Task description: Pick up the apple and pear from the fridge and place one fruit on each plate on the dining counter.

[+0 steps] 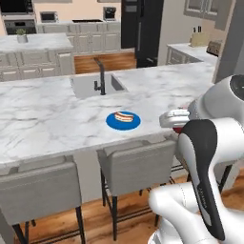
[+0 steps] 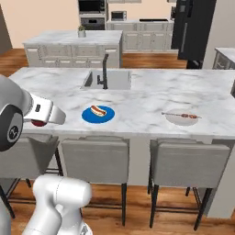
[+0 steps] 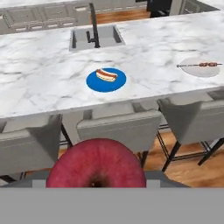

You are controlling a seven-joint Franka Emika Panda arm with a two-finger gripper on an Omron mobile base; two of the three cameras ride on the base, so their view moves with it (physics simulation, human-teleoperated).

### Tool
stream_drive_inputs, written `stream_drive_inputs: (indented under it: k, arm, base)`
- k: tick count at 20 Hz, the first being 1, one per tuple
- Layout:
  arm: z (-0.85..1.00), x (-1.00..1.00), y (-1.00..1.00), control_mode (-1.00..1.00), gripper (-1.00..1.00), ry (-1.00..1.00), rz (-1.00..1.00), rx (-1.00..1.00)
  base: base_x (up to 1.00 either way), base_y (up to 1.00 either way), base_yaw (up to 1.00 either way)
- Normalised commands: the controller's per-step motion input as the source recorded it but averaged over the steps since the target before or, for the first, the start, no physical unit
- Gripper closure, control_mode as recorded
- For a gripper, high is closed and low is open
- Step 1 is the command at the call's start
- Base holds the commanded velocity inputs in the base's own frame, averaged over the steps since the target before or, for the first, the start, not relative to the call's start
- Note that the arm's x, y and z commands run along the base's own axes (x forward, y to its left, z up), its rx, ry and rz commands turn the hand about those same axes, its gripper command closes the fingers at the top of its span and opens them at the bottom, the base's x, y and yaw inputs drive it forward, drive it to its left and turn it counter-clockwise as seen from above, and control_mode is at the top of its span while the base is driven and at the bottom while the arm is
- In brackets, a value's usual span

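One apple (image 3: 96, 162) clamped in my end effector (image 3: 97, 183), held over the stools short of the counter (image 3: 39, 83); round, no long axis, dimpled end toward the hand camera. Beyond: blue plate (image 3: 106, 80) with hot dog, whitish plate (image 3: 201, 68) with skewer, well apart.

No legible text, labels, brands, numbers or signs appear in any view. The marks on the robot's white body and the fronts of the distant kitchen appliances are too small and blurred to read.
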Motion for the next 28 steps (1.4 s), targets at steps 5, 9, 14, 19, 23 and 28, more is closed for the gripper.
stream_drive_inputs:
  k: [5,9,14,19,23,28]
  arm:
    - [0.00,0.00,0.00,1.00,1.00,0.00,0.00,0.00]
    - [0.00,0.00,0.00,1.00,1.00,0.00,0.00,0.00]
    - [0.00,0.00,0.00,1.00,1.00,0.00,0.00,0.00]
    - [0.00,0.00,0.00,1.00,1.00,0.00,0.00,0.00]
    - [-0.20,0.72,0.00,-1.00,1.00,0.23,0.00,0.01]
    - [-0.83,0.98,0.11,-1.00,1.00,0.47,0.00,0.00]
  base:
    - [0.58,-0.43,0.31]
    - [0.94,0.04,0.02]
    - [0.57,0.03,0.00]
    - [0.44,0.00,0.00]
    - [0.21,0.00,0.00]
    - [0.00,0.00,0.00]
